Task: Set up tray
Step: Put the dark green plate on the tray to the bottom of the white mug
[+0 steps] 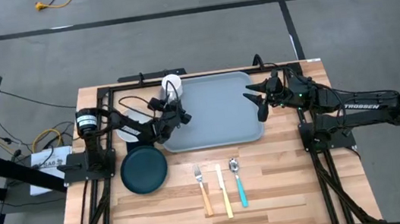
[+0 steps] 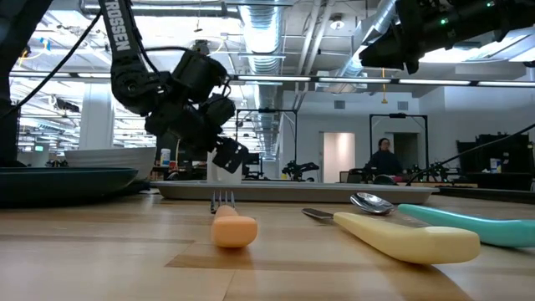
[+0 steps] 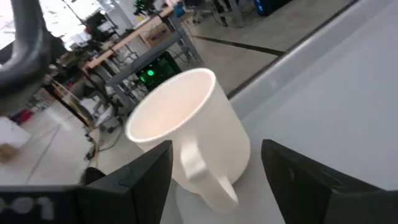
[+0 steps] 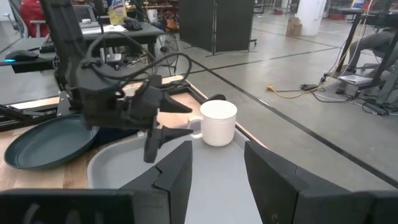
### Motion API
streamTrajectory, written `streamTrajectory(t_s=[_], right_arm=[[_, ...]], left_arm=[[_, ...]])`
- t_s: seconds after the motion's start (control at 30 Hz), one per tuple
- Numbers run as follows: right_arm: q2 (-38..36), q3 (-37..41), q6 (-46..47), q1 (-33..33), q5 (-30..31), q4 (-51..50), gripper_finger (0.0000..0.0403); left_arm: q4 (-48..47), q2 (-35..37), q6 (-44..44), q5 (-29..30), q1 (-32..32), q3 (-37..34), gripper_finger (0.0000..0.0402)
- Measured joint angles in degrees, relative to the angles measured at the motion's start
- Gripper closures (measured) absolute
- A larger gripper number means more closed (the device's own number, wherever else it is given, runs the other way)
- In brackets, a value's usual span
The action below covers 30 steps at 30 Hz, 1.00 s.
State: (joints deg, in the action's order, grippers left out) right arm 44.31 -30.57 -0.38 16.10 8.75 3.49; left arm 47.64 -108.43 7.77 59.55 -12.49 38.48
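Left tool (image 1: 179,116) (fingers spread, released) hovers over the tray (image 1: 215,114) beside mug (image 1: 172,84).

grey-blue tray (image 1: 219,113), flat, table's far middle
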Motion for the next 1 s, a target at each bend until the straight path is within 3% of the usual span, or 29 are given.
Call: streamTrajectory(t_s=[0.2, 0.43, 0.6, 0.83, 0.9, 1.0], right_arm=[[0.0, 0.0, 0.0, 0.0, 0.0, 0.0, 0.0261], [0.0, 0.0, 0.0, 0.0, -4.1, -1.7, 0.0266], [0.0, 0.0, -0.1, 0.0, -5.9, -3.8, 0.0264], [0.0, -0.1, -0.1, 0.0, -6.3, -6.8, 0.0266], [0.0, -0.1, -0.1, 0.0, -6.3, -7.3, 0.0265], [0.0, -0.1, 0.0, 0.0, -6.3, -8.2, 0.0264]], left_arm=[[-0.2, 4.7, 0.0, 5.5, 7.1, 0.0, 0.0166], [-7.5, 15.5, -0.1, 3.5, 19.5, 0.0, 0.0166], [-26.3, 26.1, -7.4, -9.5, 27.6, 0.0, 0.0166], [-52.4, 37.8, -26.0, -41.4, 33.0, 0.0, 0.0166], [-54.8, 38.4, -30.6, -45.9, 34.5, 0.0, 0.0166], [-56.8, 38.0, -36.1, -47.1, 36.7, 0.0, 0.0166]])
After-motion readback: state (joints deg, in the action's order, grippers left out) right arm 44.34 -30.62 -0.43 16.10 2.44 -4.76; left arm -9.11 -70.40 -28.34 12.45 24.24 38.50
